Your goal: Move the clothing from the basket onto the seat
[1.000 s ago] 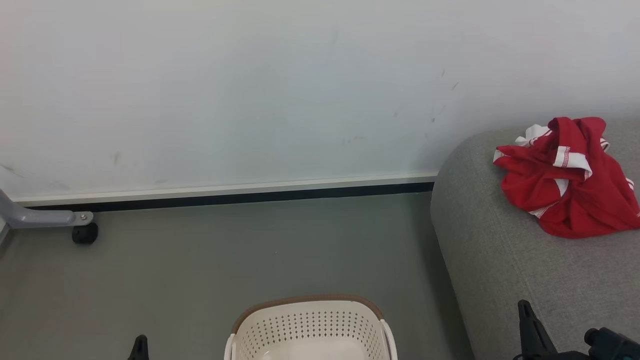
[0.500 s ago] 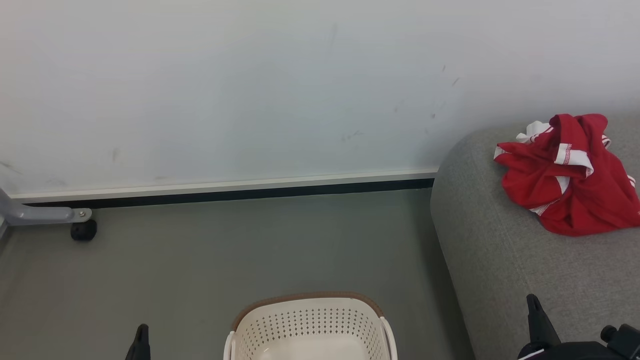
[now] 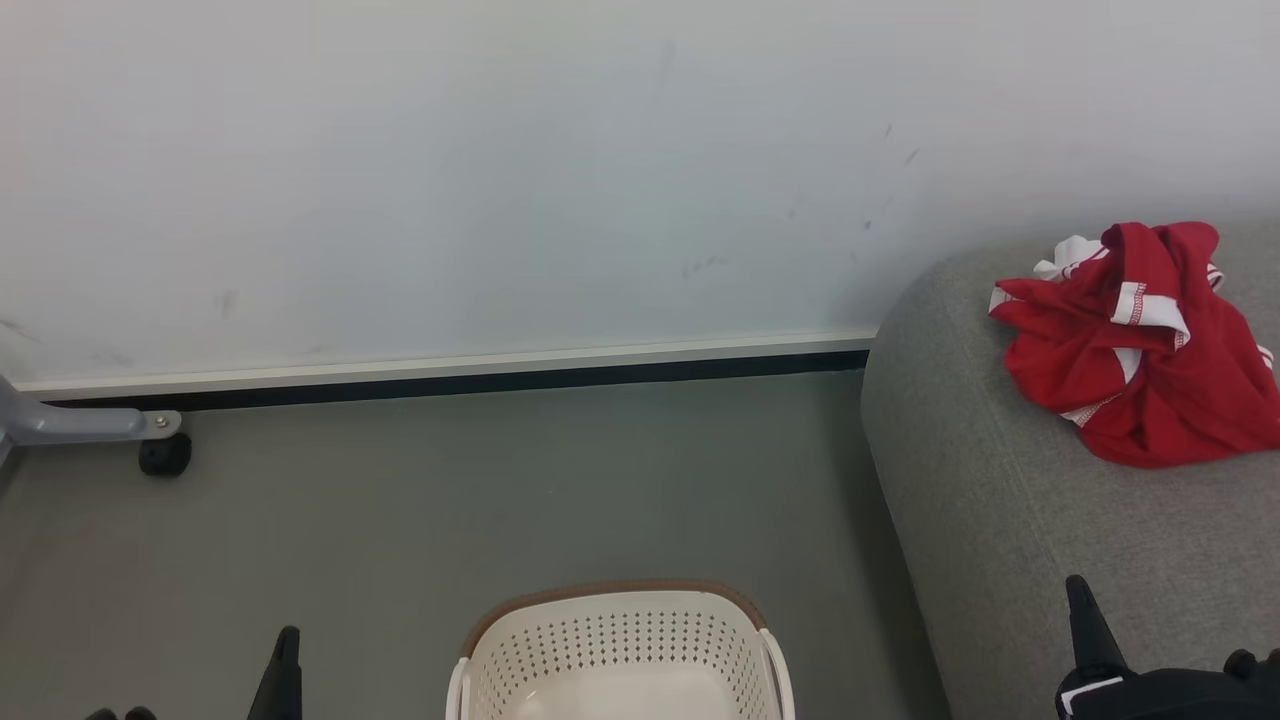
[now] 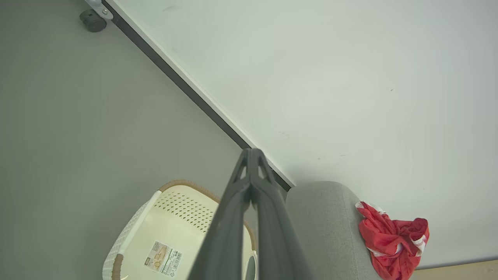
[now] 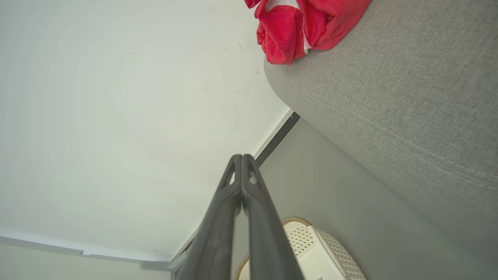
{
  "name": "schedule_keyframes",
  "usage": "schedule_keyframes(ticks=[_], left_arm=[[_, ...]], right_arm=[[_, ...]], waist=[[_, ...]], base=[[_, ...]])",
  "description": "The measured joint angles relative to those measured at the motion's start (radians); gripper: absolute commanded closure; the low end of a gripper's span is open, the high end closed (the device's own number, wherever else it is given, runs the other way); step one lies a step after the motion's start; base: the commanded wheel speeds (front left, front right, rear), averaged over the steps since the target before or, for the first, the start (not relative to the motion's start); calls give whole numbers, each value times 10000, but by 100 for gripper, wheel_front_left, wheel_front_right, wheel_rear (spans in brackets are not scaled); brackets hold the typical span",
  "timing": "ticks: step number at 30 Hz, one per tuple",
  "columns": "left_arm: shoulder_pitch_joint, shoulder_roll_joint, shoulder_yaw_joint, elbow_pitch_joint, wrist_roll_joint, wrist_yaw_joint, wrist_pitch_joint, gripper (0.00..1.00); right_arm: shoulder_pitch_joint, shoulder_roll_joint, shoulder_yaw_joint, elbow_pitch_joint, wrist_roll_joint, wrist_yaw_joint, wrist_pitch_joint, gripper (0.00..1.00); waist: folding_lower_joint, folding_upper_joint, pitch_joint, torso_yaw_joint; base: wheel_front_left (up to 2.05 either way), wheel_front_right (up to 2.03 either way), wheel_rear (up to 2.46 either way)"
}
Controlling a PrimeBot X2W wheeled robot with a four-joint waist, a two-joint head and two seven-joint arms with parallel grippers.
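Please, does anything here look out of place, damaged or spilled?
Nothing is damaged or spilled. The clothing lies crumpled in a heap on the seat, not laid flat. The basket stands upright on the floor; a label shows on its bottom.

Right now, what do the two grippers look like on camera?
Left gripper: two long, matte dark grey fingers tapering to a point, with small triangular cut-outs near the tips. Right gripper: same dark fingers, same cut-outs. In the head view, its black base carries a small white patch.
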Motion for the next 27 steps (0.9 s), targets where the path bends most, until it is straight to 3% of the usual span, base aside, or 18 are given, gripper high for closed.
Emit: schedule_keyframes(ticks=[27], left_arm=[[-729, -418, 573, 307, -2932, -616, 796, 100]], right_arm=[[-425, 364, -1020, 307, 2999, 587, 794, 100]], waist=[[0, 0, 169, -18]], base=[[0, 0, 0]])
